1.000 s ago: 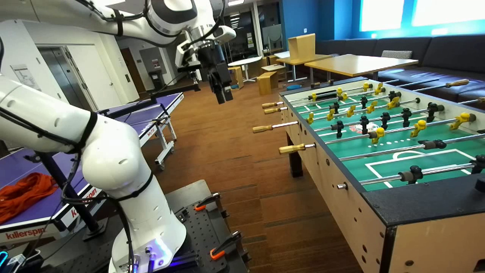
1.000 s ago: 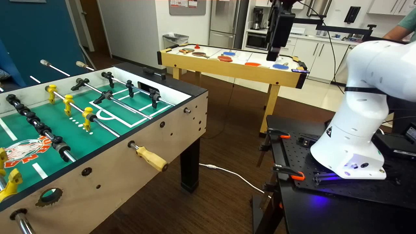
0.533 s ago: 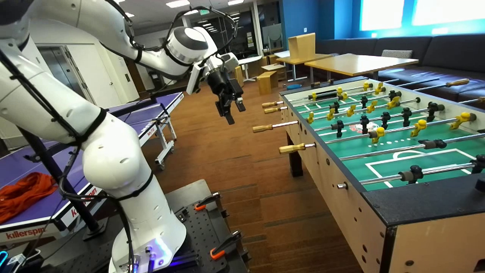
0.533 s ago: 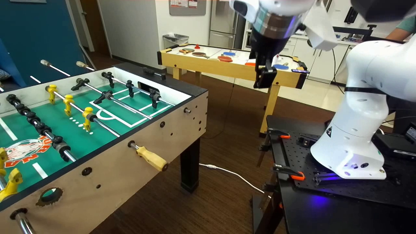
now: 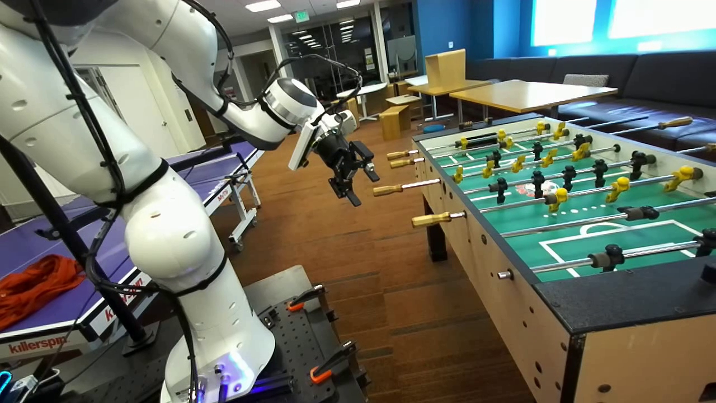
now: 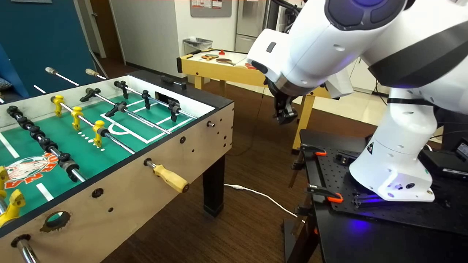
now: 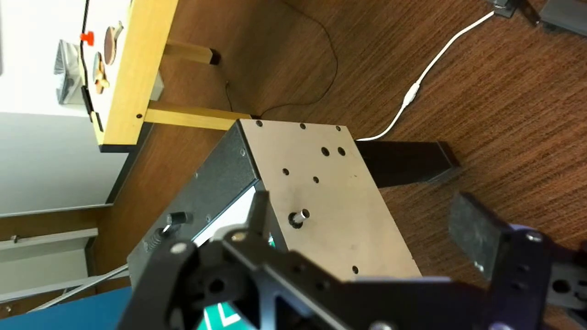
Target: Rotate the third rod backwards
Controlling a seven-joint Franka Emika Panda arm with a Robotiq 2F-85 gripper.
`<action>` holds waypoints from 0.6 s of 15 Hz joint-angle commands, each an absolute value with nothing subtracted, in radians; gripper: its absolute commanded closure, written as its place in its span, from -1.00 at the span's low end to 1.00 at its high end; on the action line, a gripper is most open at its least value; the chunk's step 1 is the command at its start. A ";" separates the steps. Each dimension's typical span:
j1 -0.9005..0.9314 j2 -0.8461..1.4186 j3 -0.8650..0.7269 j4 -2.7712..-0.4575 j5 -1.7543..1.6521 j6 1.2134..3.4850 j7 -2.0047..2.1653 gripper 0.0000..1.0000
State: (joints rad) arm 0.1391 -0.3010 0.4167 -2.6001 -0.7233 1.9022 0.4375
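The foosball table [image 5: 492, 280] has a rod with yellow players [image 5: 618, 189], the third from its near end. That rod's wooden handle [image 5: 430, 219] sticks out of the side panel; it also shows in an exterior view [image 6: 172, 179]. My gripper [image 5: 363, 187] is open and empty in the air, left of the handles and apart from the table. It also shows in an exterior view [image 6: 287, 116]. In the wrist view the gripper's [image 7: 367, 220] fingers stand wide apart, with the side panel and a bare rod stub [image 7: 301, 216] beyond them. The wooden handles are out of that view.
Another wooden handle [image 5: 387, 190] sticks out close to my gripper in an exterior view. A yellow game table [image 6: 219, 71] with paddles stands behind the arm. A purple ping-pong table [image 5: 22, 240] stands on the far left. A white cable [image 6: 263, 195] lies on the floor.
The arm has swung down and forward. The gripper is lower and closer to the foosball table, and the wrist has turned so the jaws show spread. The rods and handles have not moved.
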 commanded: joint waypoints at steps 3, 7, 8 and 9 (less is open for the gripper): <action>0.179 -0.303 0.380 -2.597 -0.731 1.892 0.444 -1.00; 0.211 -0.189 0.429 -2.585 -0.987 1.867 0.487 -1.00; 0.222 -0.159 0.428 -2.587 -1.051 1.871 0.499 -1.00; 0.234 -0.124 0.427 -2.589 -1.118 1.875 0.512 -1.00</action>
State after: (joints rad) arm 0.2012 -0.2287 0.4244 -2.6017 -0.9660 1.8936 0.4539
